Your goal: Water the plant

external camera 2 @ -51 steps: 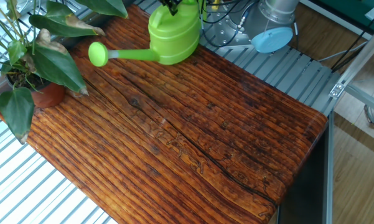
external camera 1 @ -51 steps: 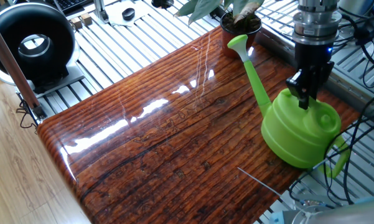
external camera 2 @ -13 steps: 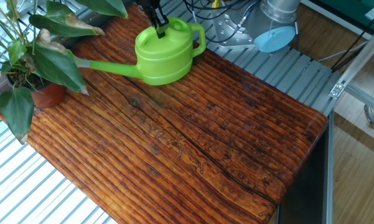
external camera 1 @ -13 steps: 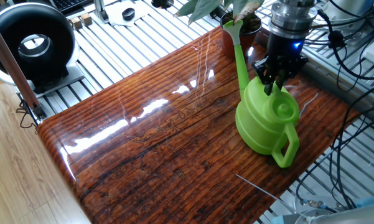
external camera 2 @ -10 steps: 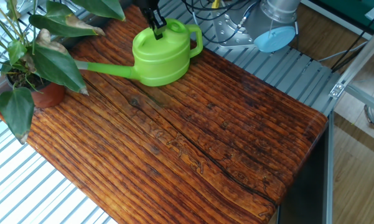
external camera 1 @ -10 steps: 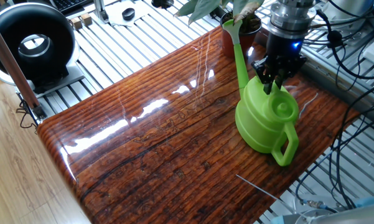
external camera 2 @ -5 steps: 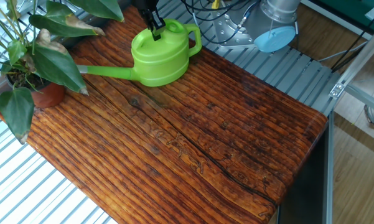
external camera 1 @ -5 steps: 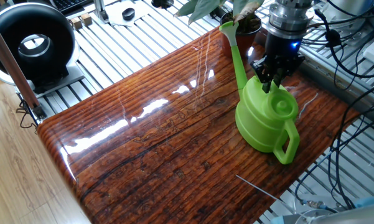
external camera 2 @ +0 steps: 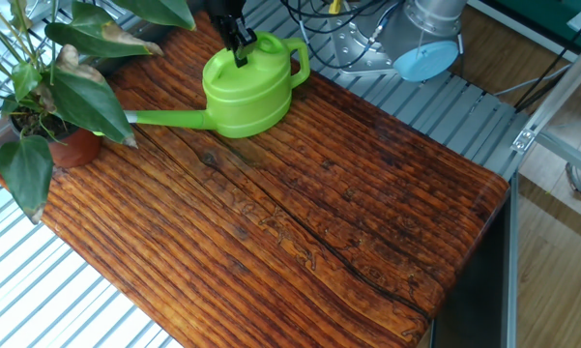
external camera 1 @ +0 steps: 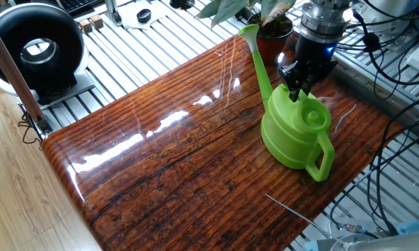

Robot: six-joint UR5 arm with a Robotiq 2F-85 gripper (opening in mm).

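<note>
The plant [external camera 2: 63, 87] has broad dark green leaves and stands in a terracotta pot [external camera 2: 75, 147] at the table's corner; in one fixed view its pot [external camera 1: 272, 36] shows at the back. A lime-green watering can [external camera 1: 296, 132] rests on the wooden table, and its long spout [external camera 1: 256, 56] points toward the pot. My gripper [external camera 1: 294, 92] is shut on the can's top rim. In the other fixed view the can [external camera 2: 246, 87] has its spout tip hidden behind a leaf, and the gripper [external camera 2: 240, 50] grips its top.
A black round device [external camera 1: 33, 47] sits at the far left on slatted metal [external camera 1: 153, 35]. Cables [external camera 1: 397, 118] hang off the right side. The wooden table [external camera 2: 300, 213] ends at a rounded edge. A light blue disc [external camera 2: 425, 60] lies by the arm's base.
The gripper has carried the watering can toward the plant, and the spout has swung further past the pot's side.
</note>
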